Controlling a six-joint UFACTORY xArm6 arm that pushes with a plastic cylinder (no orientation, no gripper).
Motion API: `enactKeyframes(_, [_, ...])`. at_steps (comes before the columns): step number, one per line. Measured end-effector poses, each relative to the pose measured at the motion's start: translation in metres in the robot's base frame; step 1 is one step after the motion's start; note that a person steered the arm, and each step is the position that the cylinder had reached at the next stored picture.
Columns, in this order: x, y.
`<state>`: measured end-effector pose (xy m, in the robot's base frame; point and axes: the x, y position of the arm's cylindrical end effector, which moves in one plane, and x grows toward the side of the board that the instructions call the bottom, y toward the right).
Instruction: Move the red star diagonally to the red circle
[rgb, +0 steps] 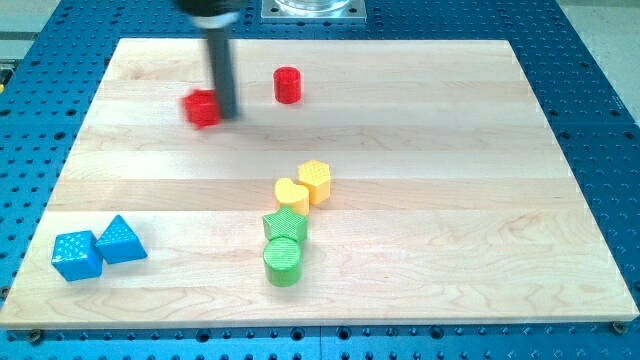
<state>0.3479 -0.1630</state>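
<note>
tool is bare rod, grips nothing; my tip (230, 113) touches right side of red star (202, 108), upper left of frame. you risk shoving star left, away from red circle (288, 85).

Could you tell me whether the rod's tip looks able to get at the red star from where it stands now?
Probably yes. My tip is already right beside the red star, on its right edge in the view, seemingly touching it. Nothing stands between them; the red circle sits apart, up and to the view's right.

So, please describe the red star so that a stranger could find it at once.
Look at the wooden board, near its top-left part. Two red blocks sit there; the red star is the left one, touching my tip. The red circle stands apart, to the right and slightly higher.
</note>
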Motion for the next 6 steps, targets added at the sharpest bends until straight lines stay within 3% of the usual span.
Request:
enactKeyframes(1, [0.001,-0.006])
enactKeyframes(2, [-0.025,-0.017])
enactKeyframes(3, [0.057,-0.029])
enactKeyframes(4, [0.054,0.027])
enactKeyframes(5, [-0.017,0.034])
enactKeyframes(6, [-0.018,-0.034])
